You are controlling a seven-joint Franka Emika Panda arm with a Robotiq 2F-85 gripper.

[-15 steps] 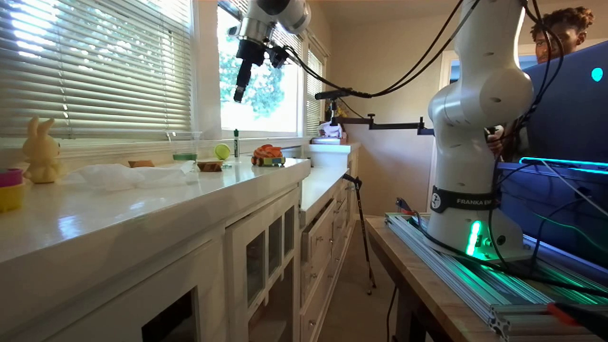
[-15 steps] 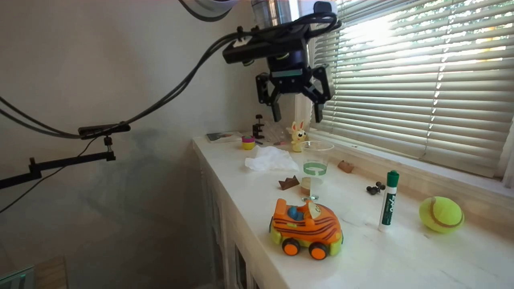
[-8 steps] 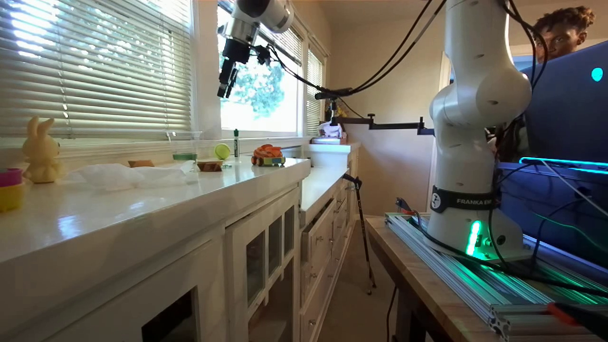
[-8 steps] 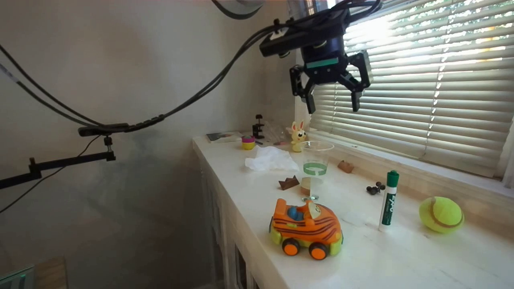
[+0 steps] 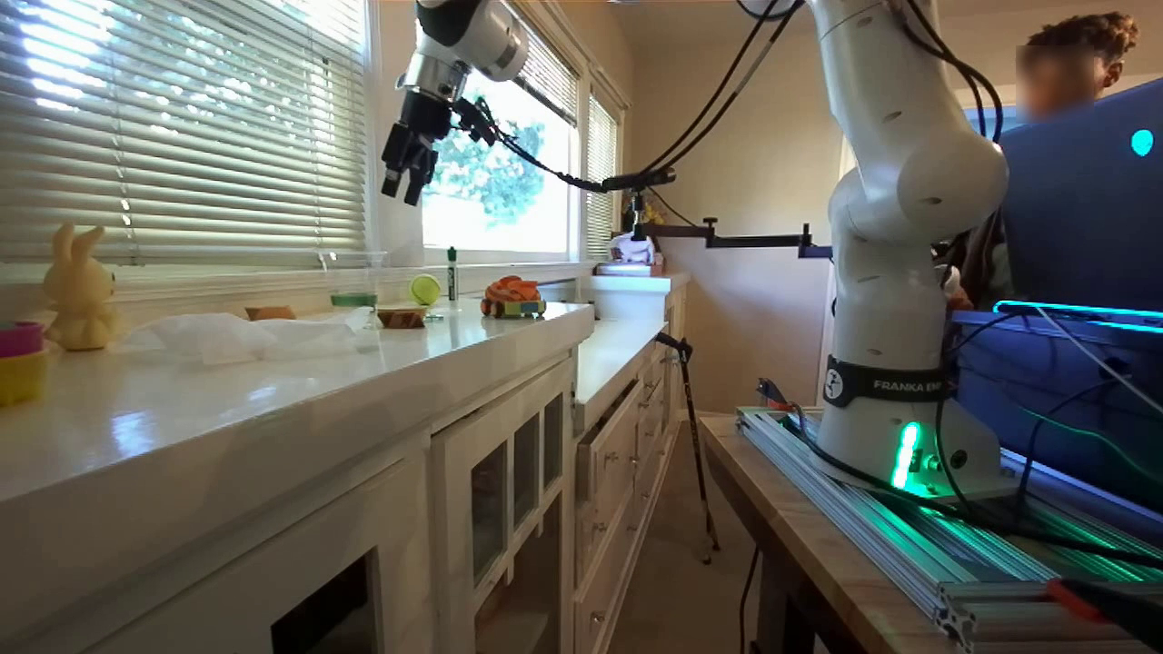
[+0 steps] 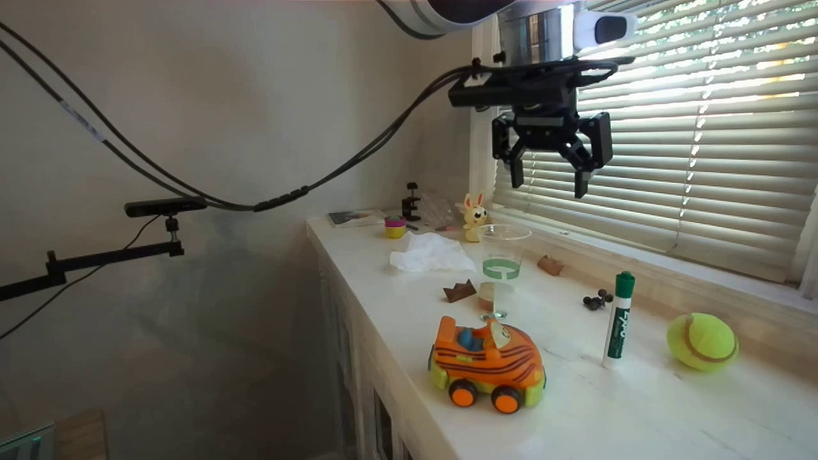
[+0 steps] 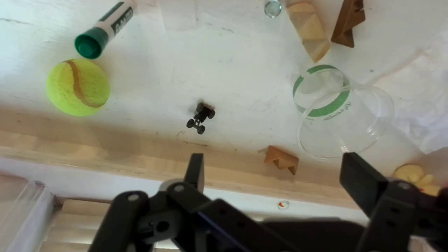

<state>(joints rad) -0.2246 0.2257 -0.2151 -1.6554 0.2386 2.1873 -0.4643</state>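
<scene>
High above the white counter my gripper (image 6: 548, 189) hangs open, with nothing between its fingers; both exterior views show it well clear of everything. In the wrist view its two black fingers stand wide apart. Seen past them, a small brown angular block (image 7: 284, 161) lies by the window ledge. A clear cup with a green band (image 7: 329, 106) stands upright near that block. Farther left are a tiny black wheeled piece (image 7: 201, 117), a yellow-green tennis ball (image 7: 78, 87) and a green-capped marker (image 7: 105, 29), which stands on end.
An orange toy car (image 6: 489, 364) sits near the counter's front edge. Crumpled white plastic (image 6: 431, 252), a yellow bunny (image 6: 474, 217) and a pink-yellow tub (image 6: 395, 227) stand farther along. Window blinds (image 6: 671, 140) rise close beside the gripper. Cables (image 6: 358, 160) droop from the arm.
The gripper has moved left in an exterior view and right in the other, toward the window blinds, and has turned somewhat. It has stayed open. The objects on the counter have not moved.
</scene>
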